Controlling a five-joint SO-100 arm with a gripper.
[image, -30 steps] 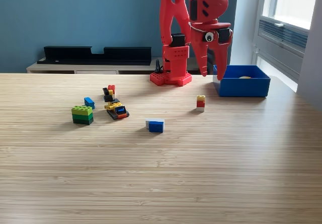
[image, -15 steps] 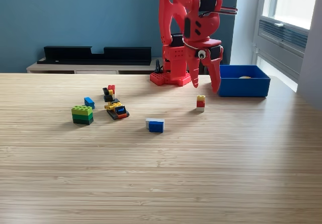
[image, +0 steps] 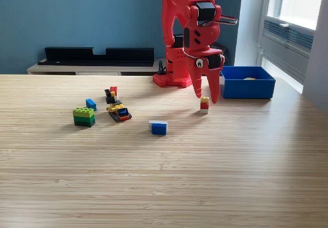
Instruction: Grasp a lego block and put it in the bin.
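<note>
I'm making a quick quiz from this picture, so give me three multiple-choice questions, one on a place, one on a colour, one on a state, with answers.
1. Where is the blue rectangular plastic bin?
A. the exterior view's right
B. the exterior view's left
C. table centre

2. What is the top colour of the small stacked lego block under the red gripper?
A. green
B. yellow
C. black

3. How is the gripper?
A. shut on a block
B. open, holding nothing
C. inside the bin

Answers: 1 A, it stands at the right edge. 2 B, yellow tops red. 3 B, its spread fingers straddle the block.

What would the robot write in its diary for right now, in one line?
phase: reaching | gripper: open, empty, above yellow-red block | bin: exterior view's right | blue-white block: untouched
</note>
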